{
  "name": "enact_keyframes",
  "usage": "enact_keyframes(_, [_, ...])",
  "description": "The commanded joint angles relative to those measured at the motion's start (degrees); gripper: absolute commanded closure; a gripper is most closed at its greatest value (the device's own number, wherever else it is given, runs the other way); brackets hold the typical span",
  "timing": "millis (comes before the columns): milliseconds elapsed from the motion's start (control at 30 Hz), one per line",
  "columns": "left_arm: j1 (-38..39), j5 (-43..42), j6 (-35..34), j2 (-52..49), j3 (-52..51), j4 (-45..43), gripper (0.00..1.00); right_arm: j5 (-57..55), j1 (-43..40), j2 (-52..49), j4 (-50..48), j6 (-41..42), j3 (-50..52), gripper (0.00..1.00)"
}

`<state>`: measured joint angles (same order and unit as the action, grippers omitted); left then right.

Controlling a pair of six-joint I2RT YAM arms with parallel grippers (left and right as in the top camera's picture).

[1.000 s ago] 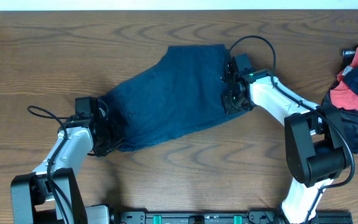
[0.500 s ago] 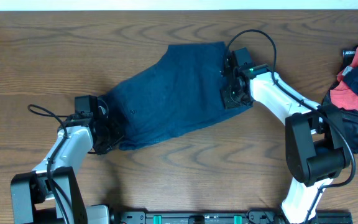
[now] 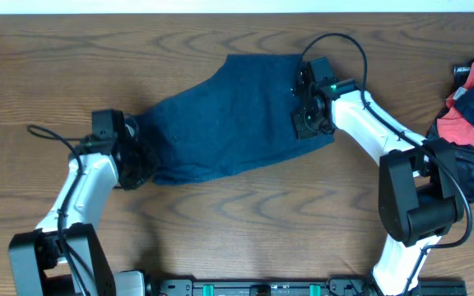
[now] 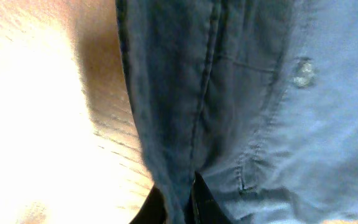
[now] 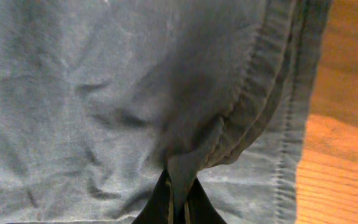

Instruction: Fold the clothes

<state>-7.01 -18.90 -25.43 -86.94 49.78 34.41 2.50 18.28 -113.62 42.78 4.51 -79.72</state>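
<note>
Big brown wooden table (image 3: 237, 234) with wavy grain, holding everything. Out at the far right edge, a heap of red and dark clothes (image 3: 471, 115), well apart from the work. In the middle, the dark blue shorts (image 3: 220, 123) — soft, plain, a bit crinkled, spread flat and slanted, long way running from low left up to high right. At the low left end, the left gripper (image 3: 132, 160), pinched shut on the cloth edge right by a stitched hem (image 4: 207, 93). At the right end, the right gripper (image 3: 304, 123), also squeezed tight on a little fold of cloth next to the thick doubled hem (image 5: 260, 93). So one arm at each end of the long way, each close to its own end only. Probably next — drawing both ends a little further back, still apart, with an even pull, to stop slipping or bunching.
</note>
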Motion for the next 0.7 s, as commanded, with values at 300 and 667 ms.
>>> enact_keyframes(300, [4.33,5.05,3.69,3.85,11.96,10.27,0.94,-1.88,0.52,2.16,2.69,-0.55,-4.26,0.99])
enact_keyframes(667, [4.35,5.05,7.02,3.34,11.96,14.29,0.83,-1.88,0.50,2.21,3.52,-0.79,-4.26,0.99])
